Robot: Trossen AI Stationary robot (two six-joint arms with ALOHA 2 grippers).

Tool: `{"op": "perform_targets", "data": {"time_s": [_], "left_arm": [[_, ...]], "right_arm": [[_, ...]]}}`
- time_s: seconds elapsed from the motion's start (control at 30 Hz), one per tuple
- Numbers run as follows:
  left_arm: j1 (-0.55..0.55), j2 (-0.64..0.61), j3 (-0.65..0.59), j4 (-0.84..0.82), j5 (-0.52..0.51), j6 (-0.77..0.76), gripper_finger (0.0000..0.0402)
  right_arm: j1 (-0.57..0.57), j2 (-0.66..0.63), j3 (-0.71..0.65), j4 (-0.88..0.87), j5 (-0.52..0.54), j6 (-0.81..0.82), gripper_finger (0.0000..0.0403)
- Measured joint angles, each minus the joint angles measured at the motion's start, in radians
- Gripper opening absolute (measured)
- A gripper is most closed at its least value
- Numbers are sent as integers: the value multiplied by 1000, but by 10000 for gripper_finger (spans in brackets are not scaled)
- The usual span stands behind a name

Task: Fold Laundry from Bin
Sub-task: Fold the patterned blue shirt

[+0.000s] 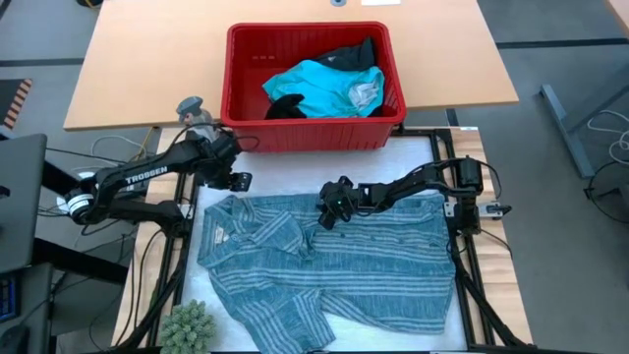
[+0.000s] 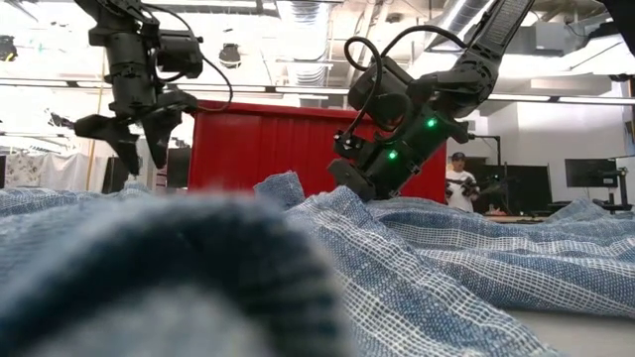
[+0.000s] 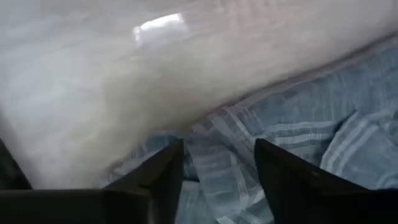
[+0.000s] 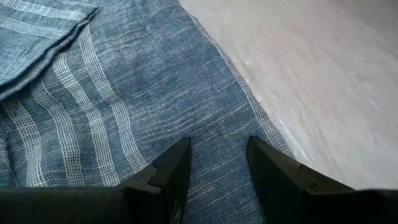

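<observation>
Lying under right hand (image 1: 332, 212): striped shirt (image 1: 373, 265)

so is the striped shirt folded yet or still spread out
Spread out, not folded: the striped shirt lies open and rumpled across the mat, collar by the left gripper.

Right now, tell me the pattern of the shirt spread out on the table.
The shirt is blue-grey with thin pale stripes, seen best in the high view.

A robotics lab: exposed ceiling ducts (image 2: 466, 15), monitors (image 2: 587, 174) and a seated person (image 2: 458, 183) behind the bin (image 2: 248, 144).
</observation>
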Motion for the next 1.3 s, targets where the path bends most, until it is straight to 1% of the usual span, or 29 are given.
{"op": "perform_targets", "data": {"time_s": [0.1,0.2,0.3,0.43,0.63,0.77,0.93,1.03,1.3], "left_arm": [[0,0,-2,-37,-12,-75,223],[-21,0,-28,-14,-9,-145,238],[-55,0,-70,66,-2,-200,241],[-75,1,-120,150,-2,-238,241],[-76,1,-138,157,0,-271,240],[-76,1,-138,167,15,-303,229],[-96,7,-138,166,16,-326,194],[-109,7,-138,166,15,-328,180],[-126,7,-138,120,-34,-364,151]], "right_arm": [[0,0,0,0,0,-5,187],[0,0,0,0,0,-8,187],[0,0,0,0,1,-15,187],[0,0,0,1,1,-23,187],[0,0,-1,5,1,-24,187],[0,0,-1,12,1,-26,187],[0,0,-1,14,1,-26,187],[0,0,-1,20,2,-27,187],[0,0,-1,20,2,-32,187]]}}
